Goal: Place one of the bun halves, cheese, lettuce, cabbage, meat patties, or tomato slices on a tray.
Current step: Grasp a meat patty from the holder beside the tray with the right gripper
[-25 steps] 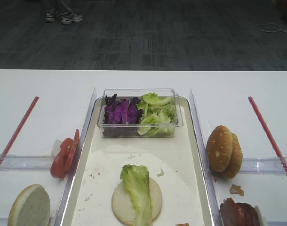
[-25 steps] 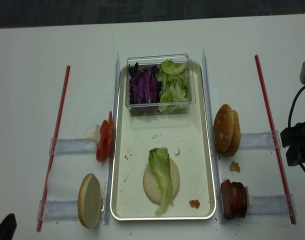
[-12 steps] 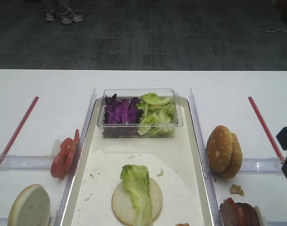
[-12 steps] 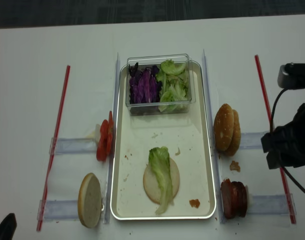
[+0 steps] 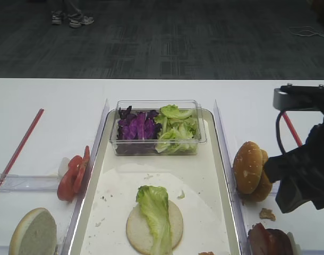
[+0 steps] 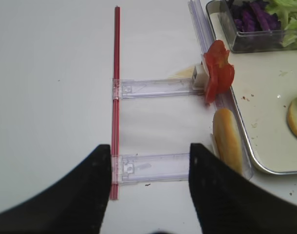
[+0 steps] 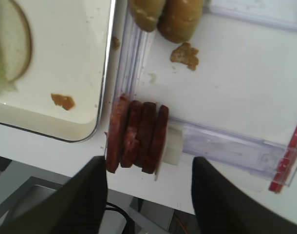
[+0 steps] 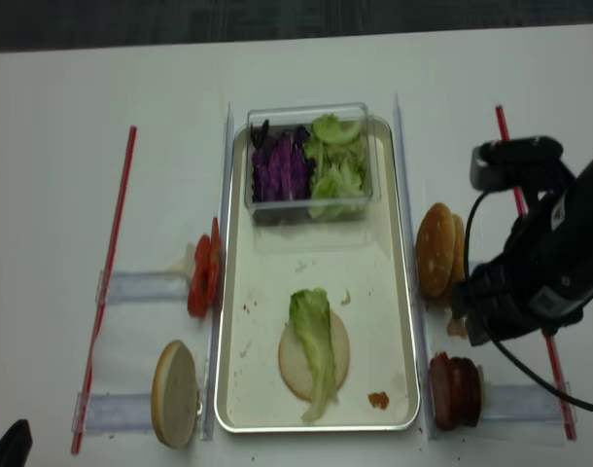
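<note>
Bun half (image 8: 314,355) and lettuce (image 8: 314,341) are lying on the tray (image 8: 267,292); right pincer (image 7: 149,195), partly open and empty, is being held over the meat patties (image 7: 137,141).

We see the right arm (image 5: 303,175) covering part of the sesame buns (image 5: 248,167), and the picture's lower edge cuts the patties (image 5: 268,243) and the pale bun half (image 5: 33,234). In the right wrist view both fingers (image 7: 85,204) are dark blurs. The left pincer (image 8: 10,449) is only a black tip at the corner.
</note>
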Tool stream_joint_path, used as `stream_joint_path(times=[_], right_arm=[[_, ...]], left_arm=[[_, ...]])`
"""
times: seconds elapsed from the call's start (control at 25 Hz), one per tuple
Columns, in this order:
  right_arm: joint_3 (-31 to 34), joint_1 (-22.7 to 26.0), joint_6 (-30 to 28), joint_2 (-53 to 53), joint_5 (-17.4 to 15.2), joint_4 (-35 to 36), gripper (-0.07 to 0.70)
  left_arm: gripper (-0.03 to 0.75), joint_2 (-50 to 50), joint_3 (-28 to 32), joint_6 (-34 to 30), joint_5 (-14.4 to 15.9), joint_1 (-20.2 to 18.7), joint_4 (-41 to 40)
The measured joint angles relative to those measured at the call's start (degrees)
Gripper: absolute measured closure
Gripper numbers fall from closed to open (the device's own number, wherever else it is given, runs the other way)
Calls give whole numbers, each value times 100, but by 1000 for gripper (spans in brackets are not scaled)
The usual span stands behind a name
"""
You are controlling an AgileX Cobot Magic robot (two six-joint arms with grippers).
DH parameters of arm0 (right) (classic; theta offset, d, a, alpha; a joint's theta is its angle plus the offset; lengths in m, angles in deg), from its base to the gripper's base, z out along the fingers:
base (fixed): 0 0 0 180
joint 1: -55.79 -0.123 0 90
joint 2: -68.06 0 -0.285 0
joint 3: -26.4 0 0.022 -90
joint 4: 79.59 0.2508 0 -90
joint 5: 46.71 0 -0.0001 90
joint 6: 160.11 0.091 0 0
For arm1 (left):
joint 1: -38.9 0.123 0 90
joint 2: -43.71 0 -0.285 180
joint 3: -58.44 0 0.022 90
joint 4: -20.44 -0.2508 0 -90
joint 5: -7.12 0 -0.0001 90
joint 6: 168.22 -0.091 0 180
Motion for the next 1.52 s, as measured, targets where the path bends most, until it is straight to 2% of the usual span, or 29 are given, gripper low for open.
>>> stream_joint_path(times=[0.6, 0.96, 1.16, 1.4, 1.52], right_arm=[[-25, -881, 318, 664, 382, 108, 220], [-37, -938, 456, 1101, 483, 142, 221], [-37, -938, 441, 1326, 532, 221, 290], [-37, -948, 441, 1505, 536, 248, 313], [-37, -948, 441, 1516, 542, 251, 354]], left_arm=[[366, 0, 0, 0, 0, 0, 0], [366, 0, 0, 0, 0, 0, 0], [366, 0, 0, 0, 0, 0, 0], [366, 0, 0, 0, 0, 0, 0], [366, 0, 0, 0, 0, 0, 0]])
